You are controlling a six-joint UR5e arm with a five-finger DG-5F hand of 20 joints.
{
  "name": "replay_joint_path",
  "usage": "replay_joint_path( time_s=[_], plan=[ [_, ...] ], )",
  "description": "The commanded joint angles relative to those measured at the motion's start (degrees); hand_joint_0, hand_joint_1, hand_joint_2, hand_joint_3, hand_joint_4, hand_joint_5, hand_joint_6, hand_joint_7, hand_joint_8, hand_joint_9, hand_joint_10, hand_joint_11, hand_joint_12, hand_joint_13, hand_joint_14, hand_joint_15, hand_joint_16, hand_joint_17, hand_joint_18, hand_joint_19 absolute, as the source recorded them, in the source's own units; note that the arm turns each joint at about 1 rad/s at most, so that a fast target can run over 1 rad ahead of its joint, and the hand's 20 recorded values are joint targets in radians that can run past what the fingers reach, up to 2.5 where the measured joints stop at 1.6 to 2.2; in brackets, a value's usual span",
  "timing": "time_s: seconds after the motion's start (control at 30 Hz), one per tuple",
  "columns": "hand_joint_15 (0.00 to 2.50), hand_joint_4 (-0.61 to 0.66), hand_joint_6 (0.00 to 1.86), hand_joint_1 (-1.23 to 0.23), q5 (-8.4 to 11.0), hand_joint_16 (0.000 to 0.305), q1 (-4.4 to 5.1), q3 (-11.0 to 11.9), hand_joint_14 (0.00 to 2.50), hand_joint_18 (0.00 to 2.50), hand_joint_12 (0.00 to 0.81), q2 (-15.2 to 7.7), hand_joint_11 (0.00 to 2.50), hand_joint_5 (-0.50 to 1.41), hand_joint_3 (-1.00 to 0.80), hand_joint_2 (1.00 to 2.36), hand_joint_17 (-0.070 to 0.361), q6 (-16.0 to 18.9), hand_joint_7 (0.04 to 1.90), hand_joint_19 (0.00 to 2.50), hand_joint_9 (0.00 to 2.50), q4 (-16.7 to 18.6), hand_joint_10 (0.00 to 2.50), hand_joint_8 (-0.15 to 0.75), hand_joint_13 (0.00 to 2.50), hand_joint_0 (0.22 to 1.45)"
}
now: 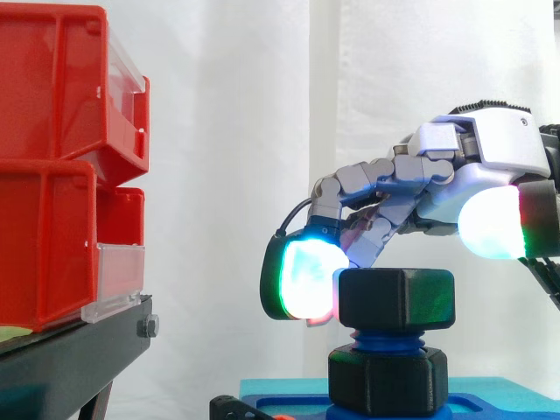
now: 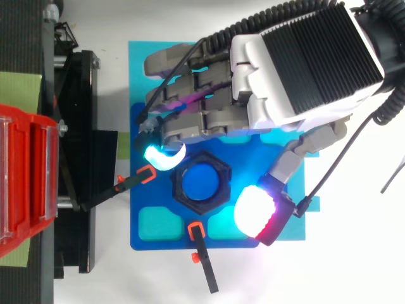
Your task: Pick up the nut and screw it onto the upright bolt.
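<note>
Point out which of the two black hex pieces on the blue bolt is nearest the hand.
The upper nut, right by the hand; the other hex piece sits lower, at the foot of the bolt.

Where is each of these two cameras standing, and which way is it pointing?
Side view: beside the work at about its height, looking level across at the black nut on the blue bolt; the robot hand reaches in from the right.
Top view: above the work, looking down on nut and bolt; the robot hand enters from the upper right.
Shared: nut, bolt, robot hand, and red bins at the left.
</note>
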Motion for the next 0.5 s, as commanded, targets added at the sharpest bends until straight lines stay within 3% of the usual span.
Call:
replay_joint_path(
  time_s=[0.0, 0.47],
  plan=[
    [0.0, 0.22, 0.51, -0.4, 0.04, 0.05, -0.09, 0.0, 0.0, 0.29, 0.368, 0.0, 0.0, 0.02, -0.5, 1.0, 0.112, -0.2, 1.26, 0.0, 0.78, -0.5, 0.0, 0.29, 0.55, 0.51],
    [0.0, 0.19, 0.5, -0.41, -0.66, 0.047, -0.44, 0.3, 0.0, 0.43, 0.335, 0.0, 0.0, 0.06, -0.5, 1.0, 0.106, -0.2, 1.31, 0.0, 1.08, -0.6, 0.0, 0.242, 0.69, 0.52]
  ],
)
